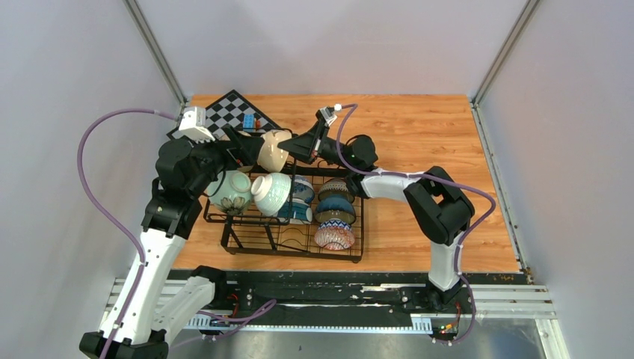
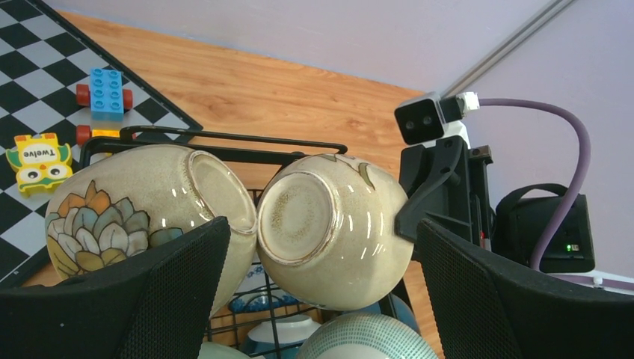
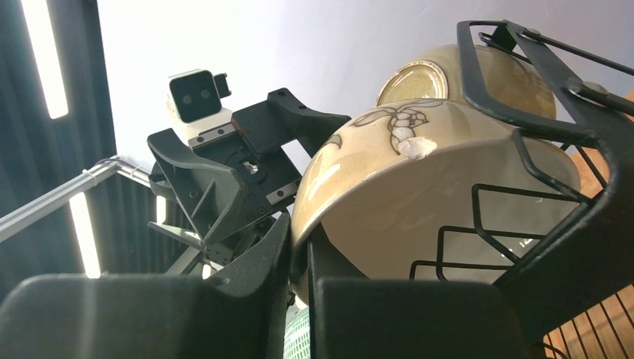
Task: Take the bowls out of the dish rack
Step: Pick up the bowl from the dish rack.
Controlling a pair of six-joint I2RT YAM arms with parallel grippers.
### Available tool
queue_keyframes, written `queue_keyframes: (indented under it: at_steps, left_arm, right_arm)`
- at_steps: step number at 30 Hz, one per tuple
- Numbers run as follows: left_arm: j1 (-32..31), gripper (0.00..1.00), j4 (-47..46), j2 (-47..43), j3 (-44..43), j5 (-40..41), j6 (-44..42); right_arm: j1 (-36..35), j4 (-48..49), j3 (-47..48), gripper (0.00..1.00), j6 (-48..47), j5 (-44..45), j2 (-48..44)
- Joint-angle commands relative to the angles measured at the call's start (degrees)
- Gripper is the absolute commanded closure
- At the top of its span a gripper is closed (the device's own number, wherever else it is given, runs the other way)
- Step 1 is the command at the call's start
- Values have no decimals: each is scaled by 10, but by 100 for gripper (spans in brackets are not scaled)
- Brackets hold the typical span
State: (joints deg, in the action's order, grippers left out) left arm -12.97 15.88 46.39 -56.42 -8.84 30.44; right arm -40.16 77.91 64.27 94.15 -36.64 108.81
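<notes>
Cream bowl (image 3: 419, 187) rim is pinched by right gripper (image 3: 297, 247) at dish rack (image 3: 591, 239) back edge, left gripper (image 2: 321, 224) is held wide open beside it

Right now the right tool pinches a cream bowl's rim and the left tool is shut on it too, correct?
No: the left wrist view shows the left tool open, not gripping the cream bowl. The right tool does pinch its rim.
</notes>
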Motion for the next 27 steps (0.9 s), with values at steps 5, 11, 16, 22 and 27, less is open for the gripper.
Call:
queue_keyframes:
  at_steps: [5, 11, 16, 22, 27]
  left_arm:
    - [-4, 4, -4, -3, -14, -6, -3]
    - [-4, 4, -5, -6, -18, -4, 1]
    - [-4, 4, -6, -8, -19, -5, 4]
    - [-4, 4, -3, -12, -21, -3, 5]
    - [-4, 4, 2, -16, -33, 1, 6]
  right_arm:
    - [-7, 105, 32, 100, 36, -3, 22]
    - [-7, 113, 43, 100, 42, 0, 21]
    - [-7, 124, 45, 100, 50, 5, 18]
    - [-5, 131, 46, 100, 51, 7, 10]
    - [-5, 134, 49, 100, 51, 4, 0]
